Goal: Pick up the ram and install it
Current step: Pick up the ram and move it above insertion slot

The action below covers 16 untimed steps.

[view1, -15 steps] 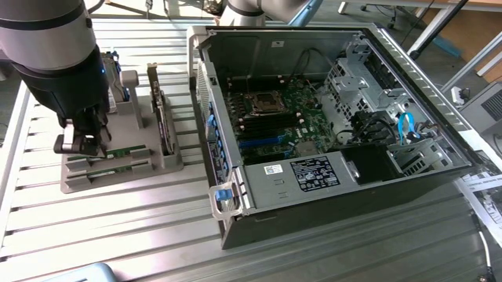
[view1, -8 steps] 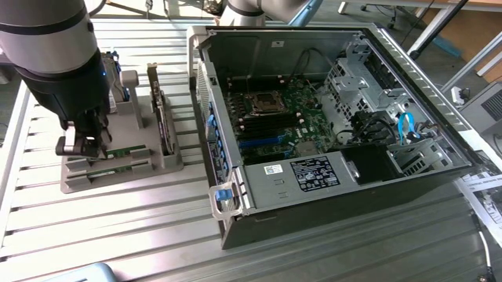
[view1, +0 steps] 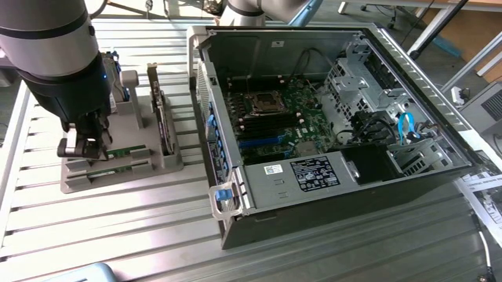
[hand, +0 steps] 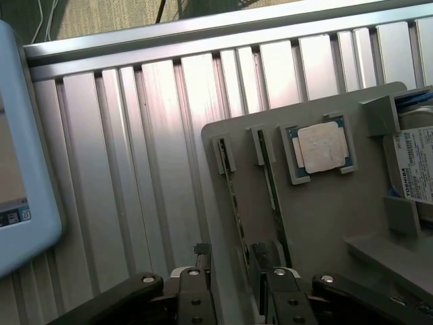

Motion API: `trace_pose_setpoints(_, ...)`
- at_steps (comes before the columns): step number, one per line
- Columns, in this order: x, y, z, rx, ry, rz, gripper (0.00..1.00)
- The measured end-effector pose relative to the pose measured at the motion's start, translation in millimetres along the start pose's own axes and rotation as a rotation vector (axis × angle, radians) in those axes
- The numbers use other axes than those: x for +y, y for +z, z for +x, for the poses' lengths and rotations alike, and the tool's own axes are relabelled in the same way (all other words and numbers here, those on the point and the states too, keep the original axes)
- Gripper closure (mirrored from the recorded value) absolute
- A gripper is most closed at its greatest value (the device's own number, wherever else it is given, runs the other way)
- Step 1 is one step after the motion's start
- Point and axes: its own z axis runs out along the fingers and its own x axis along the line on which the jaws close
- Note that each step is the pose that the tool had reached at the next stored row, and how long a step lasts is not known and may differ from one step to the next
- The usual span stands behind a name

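Two green ram sticks stand on edge in slots of a grey holder [view1: 117,176]. In the wrist view the nearer ram [hand: 237,210] runs straight into the gap between my gripper's fingertips [hand: 201,256], and the other ram [hand: 268,183] lies just beside it. My gripper [hand: 232,261] is open, its fingers straddling the end of the nearer ram without pressing on it. In the exterior view the gripper [view1: 84,150] hangs low over the holder's left end, with a strip of green ram [view1: 119,154] showing next to it.
An open computer case [view1: 408,64] lies to the exterior view's right, with its motherboard's memory slots [view1: 271,123] exposed. The holder also carries a silver CPU [hand: 321,145], a hard drive [hand: 413,169] and an upright expansion card [view1: 162,117]. A pale blue device [hand: 20,169] lies on the ribbed metal table [view1: 117,235].
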Motion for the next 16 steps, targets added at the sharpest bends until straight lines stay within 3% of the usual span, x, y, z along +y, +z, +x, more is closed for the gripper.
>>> trace_pose_setpoints(16, -0.1, 10.5, 0.1, 0.0002, -0.005, -0.0001, 0.64)
